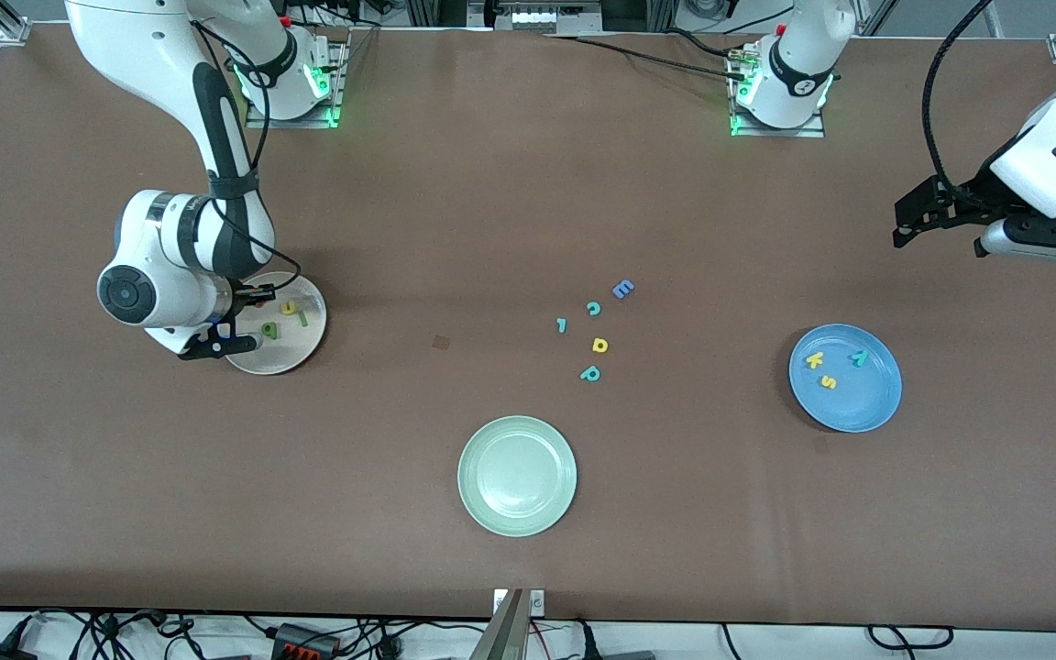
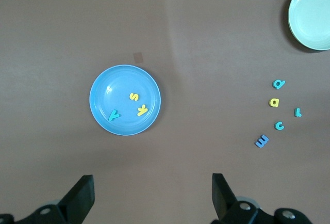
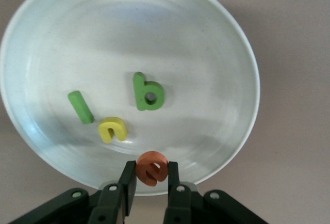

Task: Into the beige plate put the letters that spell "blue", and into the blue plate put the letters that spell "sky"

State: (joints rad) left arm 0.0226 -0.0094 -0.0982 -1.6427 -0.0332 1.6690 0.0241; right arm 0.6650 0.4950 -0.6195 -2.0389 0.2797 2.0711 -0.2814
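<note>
**Orange e held over the beige plate, sky letters in the blue plate**

Front view: at middle left of the frame the right gripper (image 1: 239, 321) hangs over the beige plate (image 1: 301, 353), where a green b (image 1: 269, 330), a thin green l (image 1: 302, 318) and a yellow u (image 1: 289, 308) lie. At right of centre the blue plate (image 1: 867, 405) holds a yellow k (image 1: 814, 360), a yellow s (image 1: 828, 381) and a teal y (image 1: 859, 358). The left gripper (image 1: 902, 220) waits at the right edge, above the table.

Left wrist view: the left gripper's fingers (image 2: 82, 195) stand wide apart at the bottom of the frame, holding nothing. The blue plate sits left of centre.

Right wrist view: at bottom centre the right gripper's fingers (image 3: 128, 180) pinch the orange e (image 3: 152, 168) just above the beige plate's rim.
</note>
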